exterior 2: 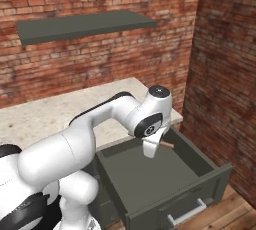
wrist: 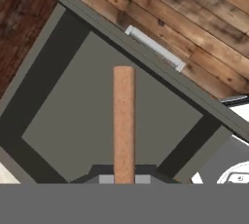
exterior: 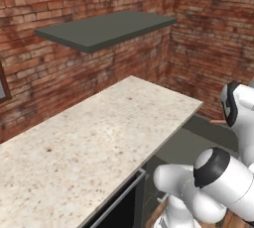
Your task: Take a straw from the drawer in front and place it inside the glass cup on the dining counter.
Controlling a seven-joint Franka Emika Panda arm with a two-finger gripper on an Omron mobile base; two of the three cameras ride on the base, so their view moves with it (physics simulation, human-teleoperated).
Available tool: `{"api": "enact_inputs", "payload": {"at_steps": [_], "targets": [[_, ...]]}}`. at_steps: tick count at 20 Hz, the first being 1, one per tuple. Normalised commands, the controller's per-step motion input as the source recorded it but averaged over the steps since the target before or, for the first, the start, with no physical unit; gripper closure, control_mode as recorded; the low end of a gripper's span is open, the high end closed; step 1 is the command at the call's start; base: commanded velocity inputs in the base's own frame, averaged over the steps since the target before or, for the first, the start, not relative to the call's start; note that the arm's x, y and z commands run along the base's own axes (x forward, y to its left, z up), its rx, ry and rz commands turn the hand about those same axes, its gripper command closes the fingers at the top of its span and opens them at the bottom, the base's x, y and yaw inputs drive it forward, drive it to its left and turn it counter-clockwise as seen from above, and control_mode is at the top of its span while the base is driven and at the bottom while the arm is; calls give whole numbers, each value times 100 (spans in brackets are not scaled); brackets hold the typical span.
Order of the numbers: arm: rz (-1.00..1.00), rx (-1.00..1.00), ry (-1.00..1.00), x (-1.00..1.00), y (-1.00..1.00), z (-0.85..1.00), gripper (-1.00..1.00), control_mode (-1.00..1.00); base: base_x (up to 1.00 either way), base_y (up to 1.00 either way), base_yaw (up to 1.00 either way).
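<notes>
The dark grey drawer (exterior 2: pixel 150 174) stands pulled out under the end of the beige speckled dining counter (exterior: pixel 99 138), its silver bar handle (exterior 2: pixel 187 213) at the front. My gripper (exterior 2: pixel 151 150) hangs over the drawer's back part, shut on the tan-orange straw (wrist: pixel 124 121). In the hand view the straw runs straight away from the fingers over the drawer's grey floor (wrist: pixel 73 111), clear of it. One end of the straw (exterior 2: pixel 167 144) sticks out beside the hand. The glass cup is out of view.
A dark grey shelf (exterior 2: pixel 80 24) hangs on the brick wall above the counter. A second brick wall (exterior 2: pixel 225 74) closes the right side near the drawer. Wooden floor (wrist: pixel 194 23) lies beyond the drawer front. A dark panel (exterior: pixel 119 207) sits under the counter.
</notes>
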Motion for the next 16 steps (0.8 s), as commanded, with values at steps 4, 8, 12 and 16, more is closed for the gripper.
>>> {"api": "enact_inputs", "payload": {"at_steps": [4, 8, 12, 16], "targets": [[0, 0, 0, 0, 0, 0, 100, 100, -95, 23, 1], [0, 0, 0, 0, 0, 0, 100, 100, -100, 7, 0], [0, 0, 0, 0, 0, 0, 100, 100, -83, -16, -47], [0, 0, 0, 0, 0, 0, 100, 100, -67, -20, -64]]}}
